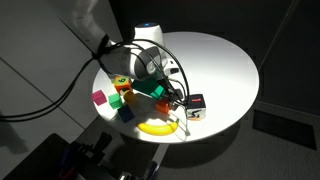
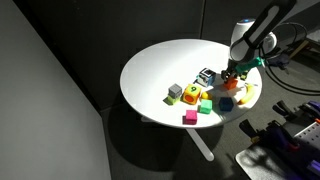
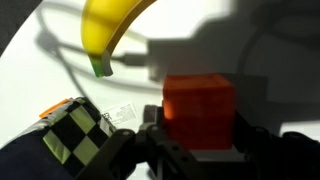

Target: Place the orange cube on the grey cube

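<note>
we found the claw (image 3: 202, 132) low over the table, its jaws set to either side of the orange cube (image 3: 200, 100) — the dark fingers (image 3: 152, 128) sat close against the cube's two side faces, yet we could not tell whether they were pinching it or only bracketing it. the cube sat square between them, its faces in line with the jaws. just beyond it in the wrist view lay a banana (image 3: 110, 30), and a chequered cube (image 3: 68, 135) stood near one finger. the relation that mattered to us showed in an exterior view: the grey cube (image 2: 175, 91) stood at the far end of the block cluster, well apart from the claw, with the chequered cube and a yellowish block (image 2: 192, 96) lying roughly between. we judged that the carry would have to run across that cluster — high enough to clear those blocks — before the orange cube could come down squarely on the grey top.
</note>
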`<state>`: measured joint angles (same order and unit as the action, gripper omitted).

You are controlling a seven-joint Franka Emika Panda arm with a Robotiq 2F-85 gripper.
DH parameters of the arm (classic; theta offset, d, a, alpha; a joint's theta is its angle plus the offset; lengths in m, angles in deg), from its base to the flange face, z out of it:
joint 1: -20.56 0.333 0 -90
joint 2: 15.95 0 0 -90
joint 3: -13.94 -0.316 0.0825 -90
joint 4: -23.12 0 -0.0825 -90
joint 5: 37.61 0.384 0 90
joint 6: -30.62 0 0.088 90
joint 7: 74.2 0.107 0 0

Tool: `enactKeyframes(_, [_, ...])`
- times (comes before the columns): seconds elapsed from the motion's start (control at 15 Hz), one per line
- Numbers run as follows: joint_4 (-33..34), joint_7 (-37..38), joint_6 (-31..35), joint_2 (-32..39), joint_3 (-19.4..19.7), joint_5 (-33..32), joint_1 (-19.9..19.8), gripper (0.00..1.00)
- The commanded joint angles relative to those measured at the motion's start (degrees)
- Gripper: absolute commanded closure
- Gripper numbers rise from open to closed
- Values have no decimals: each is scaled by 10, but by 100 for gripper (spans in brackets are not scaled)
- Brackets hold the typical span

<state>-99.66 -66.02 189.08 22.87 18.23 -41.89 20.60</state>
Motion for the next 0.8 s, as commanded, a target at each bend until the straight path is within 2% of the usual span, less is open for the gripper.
enactKeyframes(0.0, [10,4,-14,3,19,1,21,67])
enactKeyframes(0.33, [-5,25,-47,-25,41,-4,51,71])
enactKeyframes(0.73, [-9,43,-94,-62,49,-12,73,72])
